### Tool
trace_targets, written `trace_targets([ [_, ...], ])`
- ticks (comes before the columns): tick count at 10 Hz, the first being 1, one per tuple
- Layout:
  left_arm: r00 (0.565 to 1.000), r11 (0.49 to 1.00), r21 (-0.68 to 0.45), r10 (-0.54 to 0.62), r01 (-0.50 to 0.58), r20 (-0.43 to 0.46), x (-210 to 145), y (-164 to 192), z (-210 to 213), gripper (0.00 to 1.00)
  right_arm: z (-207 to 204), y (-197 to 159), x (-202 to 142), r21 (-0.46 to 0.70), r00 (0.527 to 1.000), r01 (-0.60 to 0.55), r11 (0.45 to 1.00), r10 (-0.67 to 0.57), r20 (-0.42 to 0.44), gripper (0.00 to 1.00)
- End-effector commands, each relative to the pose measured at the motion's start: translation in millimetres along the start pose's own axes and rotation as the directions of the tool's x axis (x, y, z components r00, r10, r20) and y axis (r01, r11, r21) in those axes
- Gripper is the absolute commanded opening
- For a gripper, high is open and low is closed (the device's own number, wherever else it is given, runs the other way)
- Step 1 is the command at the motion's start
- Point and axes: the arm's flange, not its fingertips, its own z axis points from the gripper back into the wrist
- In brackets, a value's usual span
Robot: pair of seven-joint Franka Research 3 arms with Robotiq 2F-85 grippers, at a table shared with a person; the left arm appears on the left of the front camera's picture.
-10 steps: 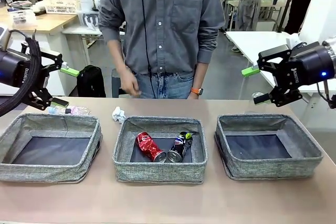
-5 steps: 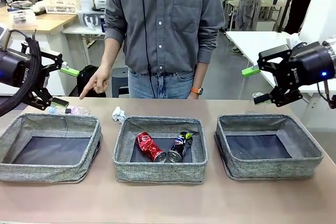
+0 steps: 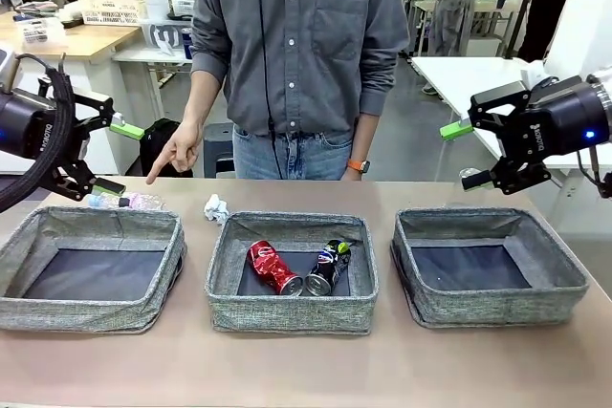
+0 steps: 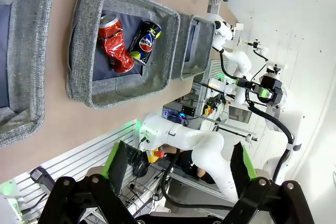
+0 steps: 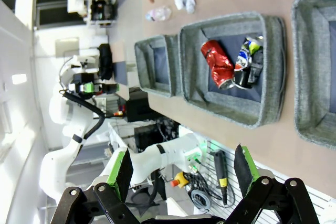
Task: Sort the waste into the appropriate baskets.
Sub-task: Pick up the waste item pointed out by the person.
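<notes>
Right now both arms hang above the table's ends, each holding nothing. The left gripper (image 3: 120, 157) sits above the far left corner with its green-padded fingers spread wide apart. The right gripper (image 3: 462, 154) hovers over the far edge at the right, and its fingers also stand wide apart.

Three grey woven baskets stand in a row across the table. The left basket (image 3: 91, 220) and the right basket (image 3: 492, 218) show bare dark bottoms. The middle basket (image 3: 287, 224) holds two cans lying side by side: the crushed red can (image 3: 274, 267) on the left and the crushed dark blue-black can (image 3: 328, 267) just beside it on the right.

The other waste lies on the table behind the baskets, on the person's side. The clear plastic bottle (image 3: 134, 202) lies on its side behind the left basket, just below the left gripper's lower finger. The crumpled white paper (image 3: 217, 207) sits between the left and middle baskets. Something clear, probably the plastic cup (image 3: 465, 175), stands behind the right basket, partly hidden by the right gripper.

The person's hand (image 3: 177, 153) hangs above the far edge, index finger pointing down towards the bottle.
</notes>
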Motion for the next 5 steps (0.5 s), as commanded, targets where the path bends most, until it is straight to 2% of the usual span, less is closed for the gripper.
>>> trace_targets([
  [1,1.000,1.000,-0.002,-0.004,0.004,0.010,-2.0,0.8,-2.1,1.00,1.0,1.4,1.3,0.000,1.000,-0.008,1.000,0.008,-0.009,1.00],
  [4,1.000,1.000,0.000,0.000,0.000,0.000,0.0,0.0,0.0,1.00,1.0,1.4,1.3,0.000,1.000,-0.008,1.000,0.008,-0.009,1.00],
  [5,0.977,0.968,0.244,-0.107,0.060,0.184,12.7,-8.6,2.4,1.00,1.0,1.4,1.3,0.000,1.000,-0.008,1.000,0.008,-0.009,1.00],
])
